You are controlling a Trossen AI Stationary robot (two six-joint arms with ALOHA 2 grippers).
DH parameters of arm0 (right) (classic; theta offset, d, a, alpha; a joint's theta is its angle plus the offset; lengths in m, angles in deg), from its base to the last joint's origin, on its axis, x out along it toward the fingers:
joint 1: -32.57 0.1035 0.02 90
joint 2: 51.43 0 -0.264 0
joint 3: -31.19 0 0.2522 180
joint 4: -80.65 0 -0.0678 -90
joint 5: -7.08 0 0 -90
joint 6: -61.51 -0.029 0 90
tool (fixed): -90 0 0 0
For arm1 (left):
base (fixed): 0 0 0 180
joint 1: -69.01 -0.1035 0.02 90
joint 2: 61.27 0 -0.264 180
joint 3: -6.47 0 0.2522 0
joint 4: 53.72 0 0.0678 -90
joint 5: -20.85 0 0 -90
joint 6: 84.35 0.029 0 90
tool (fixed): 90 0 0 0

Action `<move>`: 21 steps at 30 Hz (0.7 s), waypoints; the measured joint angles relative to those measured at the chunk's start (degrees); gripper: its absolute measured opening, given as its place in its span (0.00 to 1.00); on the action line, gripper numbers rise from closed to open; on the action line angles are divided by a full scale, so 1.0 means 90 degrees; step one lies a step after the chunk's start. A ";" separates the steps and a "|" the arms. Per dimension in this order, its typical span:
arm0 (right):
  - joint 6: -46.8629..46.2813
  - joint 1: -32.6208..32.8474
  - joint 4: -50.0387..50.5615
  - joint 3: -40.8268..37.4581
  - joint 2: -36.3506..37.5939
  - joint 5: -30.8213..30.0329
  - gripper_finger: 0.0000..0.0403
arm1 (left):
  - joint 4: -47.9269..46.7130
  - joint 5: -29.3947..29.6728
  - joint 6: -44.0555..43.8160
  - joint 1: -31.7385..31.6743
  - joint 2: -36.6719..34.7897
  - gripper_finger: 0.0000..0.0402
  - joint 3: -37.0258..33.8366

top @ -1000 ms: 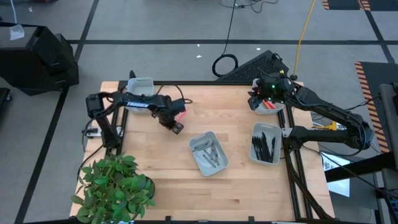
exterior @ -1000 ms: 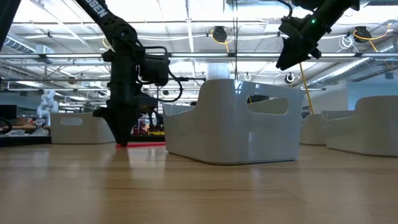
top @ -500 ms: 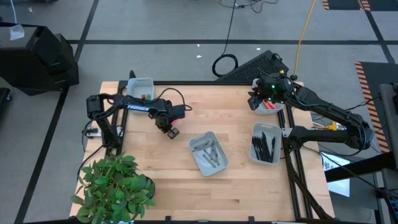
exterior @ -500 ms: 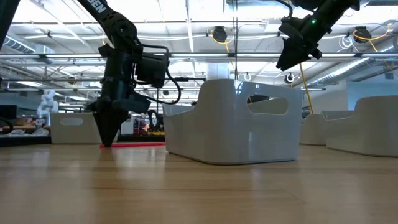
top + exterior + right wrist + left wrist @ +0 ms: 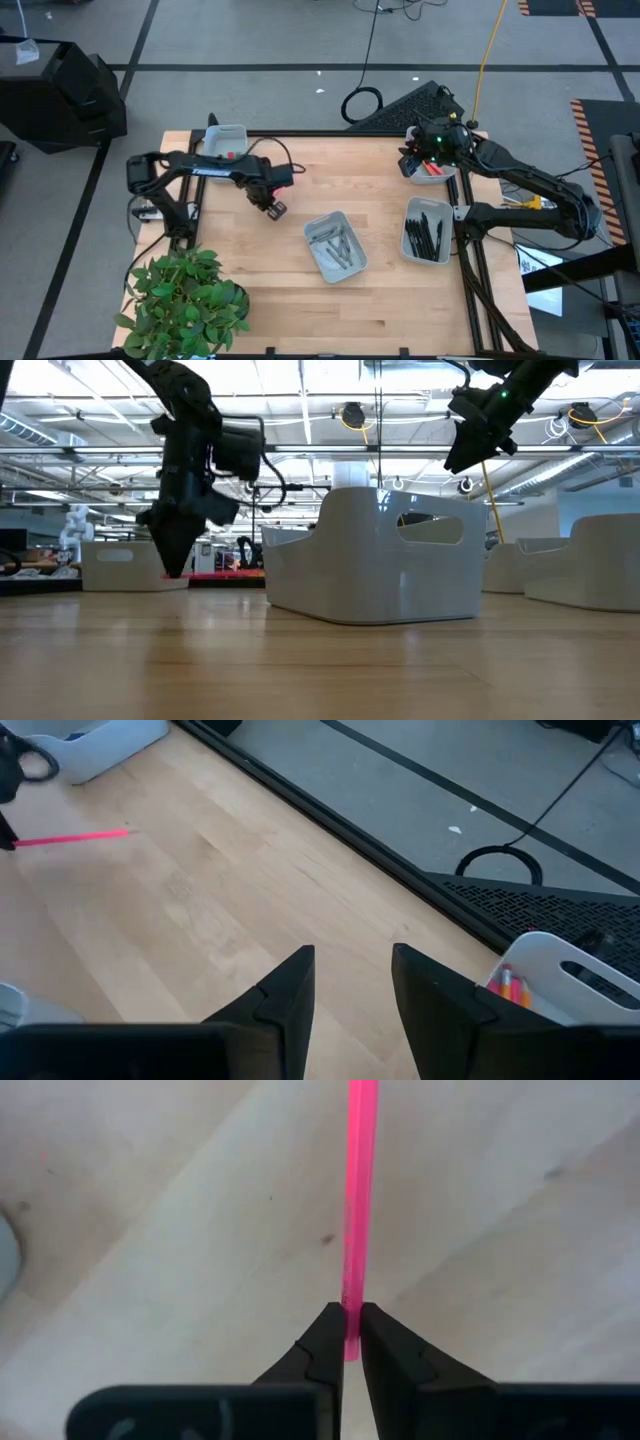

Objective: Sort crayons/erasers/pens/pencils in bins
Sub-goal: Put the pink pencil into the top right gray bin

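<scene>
Pink pencil (image 5: 357, 1200) being pinched at one end by the left tool (image 5: 346, 1342), fingers closed tight on it, above the counter (image 5: 250, 260), beside the eraser bin (image 5: 222, 140). Right tool (image 5: 352, 982) hanging parted and empty over the pencil bin (image 5: 575, 970), well apart from the eraser bin.

Left hand (image 5: 172, 565) low beside bin (image 5: 375, 555); right hand (image 5: 462, 455) raised.

Two dark, cable-draped arms, black jaws
</scene>
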 joint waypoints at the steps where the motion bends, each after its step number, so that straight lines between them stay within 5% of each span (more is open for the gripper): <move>1: -0.0024 0.0029 -0.0020 0.0000 0.0000 0.0002 0.32 | 0.0024 0.0001 -0.0007 0.0000 -0.0139 0.08 0.0000; 7: -0.0494 0.0362 -0.0750 0.0000 -0.0115 0.0002 0.32 | 0.1050 -0.0054 0.0056 0.0000 -0.1030 0.08 0.0005; 21: -0.1213 0.1767 -0.4345 -0.0002 -0.1591 0.1141 0.49 | 0.6415 -0.1013 0.0334 0.0174 -0.1513 0.08 0.0027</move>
